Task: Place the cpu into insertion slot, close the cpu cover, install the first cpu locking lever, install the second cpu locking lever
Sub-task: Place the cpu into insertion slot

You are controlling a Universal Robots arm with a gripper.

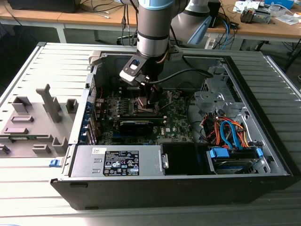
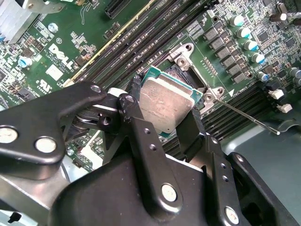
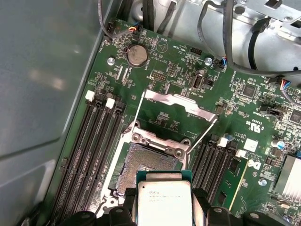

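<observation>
Holds the cpu [image 2: 167, 101] with the hand [image 2: 164, 108] closed on two edges, near the bare slot [image 3: 148, 162], cover [image 3: 181, 104] tipped up beyond. Works inside an open case [image 1: 164, 190] lying on a grey slatted surface [image 1: 28, 61]; grey fixtures [image 1: 33, 122] at the exterior view's left, cluttered wooden desks [image 1: 94, 19] behind.

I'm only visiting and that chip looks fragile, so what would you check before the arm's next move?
1. Grip on the cpu: ok, the fingers pinch two opposite edges.
2. The insertion slot uncovered: ok, its dark contact field is bare.
3. The cpu cover swung up: ok.
4. Both locking levers raised clear: ok.
5. The cpu squared with the slot's corners: cannot tell.
</observation>
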